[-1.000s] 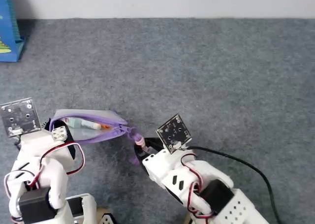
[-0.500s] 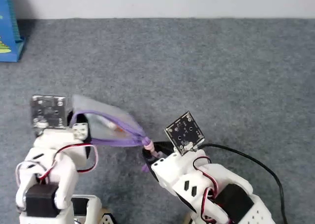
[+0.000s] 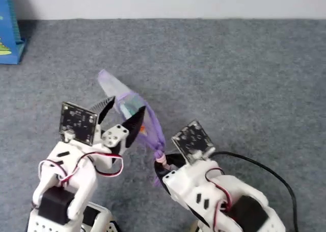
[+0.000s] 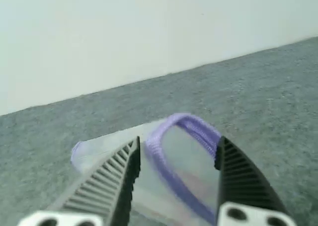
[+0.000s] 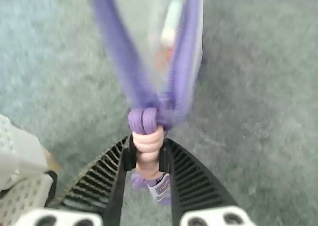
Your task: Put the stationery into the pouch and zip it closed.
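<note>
The purple-edged clear pouch [image 3: 130,105] is being swung round for zipping, its pink cord [image 5: 147,145] pinched by the right jaws. The left jaws are opening.

Translucent purple-trimmed pouch [image 3: 114,89] sat tilted between spread jaws of left gripper [image 3: 121,117]; pink zip pull [image 5: 147,145] pinched in right gripper [image 5: 146,159]; stationery [image 5: 169,25] visible inside.

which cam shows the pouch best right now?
High view: the whole pouch shows end to end. Left wrist view gives one purple-edged end between the left tool's open fingers; right wrist view gives the zip end, its pull cord clamped in the right tool.
</note>
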Controlling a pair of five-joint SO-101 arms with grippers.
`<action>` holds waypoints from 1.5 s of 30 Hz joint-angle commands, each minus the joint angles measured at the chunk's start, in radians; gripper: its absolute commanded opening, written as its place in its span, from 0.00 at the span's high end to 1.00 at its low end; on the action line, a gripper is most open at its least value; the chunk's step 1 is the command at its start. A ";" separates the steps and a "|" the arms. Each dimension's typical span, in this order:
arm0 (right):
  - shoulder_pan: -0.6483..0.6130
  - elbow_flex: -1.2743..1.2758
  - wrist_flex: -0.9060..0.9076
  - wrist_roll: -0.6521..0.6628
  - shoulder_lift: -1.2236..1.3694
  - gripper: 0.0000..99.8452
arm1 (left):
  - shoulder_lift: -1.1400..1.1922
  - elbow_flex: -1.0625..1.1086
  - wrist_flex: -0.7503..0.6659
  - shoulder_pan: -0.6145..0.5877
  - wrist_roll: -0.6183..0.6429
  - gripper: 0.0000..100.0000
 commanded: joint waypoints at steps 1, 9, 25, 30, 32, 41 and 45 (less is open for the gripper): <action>0.005 -0.041 0.002 -0.018 -0.079 0.99 | 0.012 0.028 -0.103 0.057 -0.002 0.76; 0.008 0.018 -0.005 -0.012 -0.209 0.99 | 0.012 0.140 -0.245 0.230 -0.002 0.76; 0.217 0.028 -0.030 0.061 -0.214 0.99 | 0.002 0.062 -0.051 0.031 -0.052 0.76; 0.266 0.028 -0.059 0.068 -0.211 0.99 | 0.002 0.058 0.120 0.038 -0.265 0.76; 0.271 0.028 -0.062 0.066 -0.211 0.99 | 0.002 0.064 0.167 0.072 -0.325 0.76; 0.271 0.028 -0.074 0.060 -0.211 0.99 | 0.002 0.084 0.253 0.262 -0.422 0.72; 0.268 0.028 -0.071 0.060 -0.211 0.99 | 0.008 0.085 0.207 0.279 -0.420 0.71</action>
